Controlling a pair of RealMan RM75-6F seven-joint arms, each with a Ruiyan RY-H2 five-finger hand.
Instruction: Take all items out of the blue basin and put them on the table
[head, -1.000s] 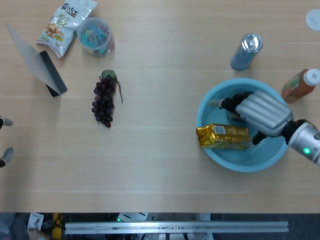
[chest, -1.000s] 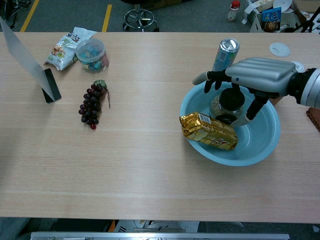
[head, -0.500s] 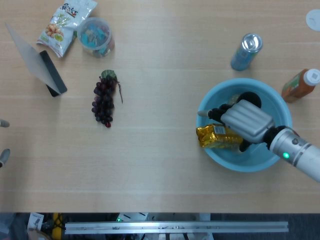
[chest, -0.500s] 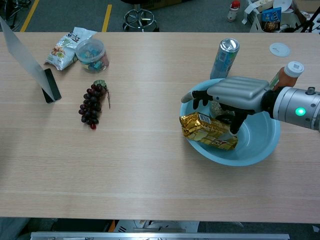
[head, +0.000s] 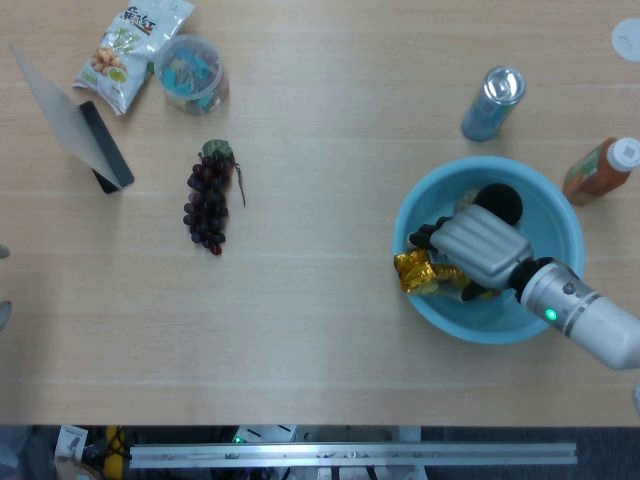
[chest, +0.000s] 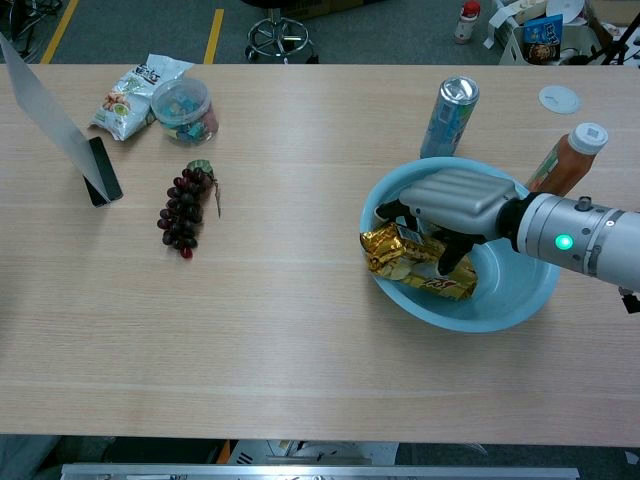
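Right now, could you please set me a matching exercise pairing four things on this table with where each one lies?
Things:
1. gold packet
2. grapes
3. can
4. phone

Places:
A. upright on the table just beyond the basin
B. propped against a tilted board at the far left
C. in the blue basin, under the right hand
D. on the bare table, left of centre

Pairs: 1-C, 2-D, 3-A, 4-B
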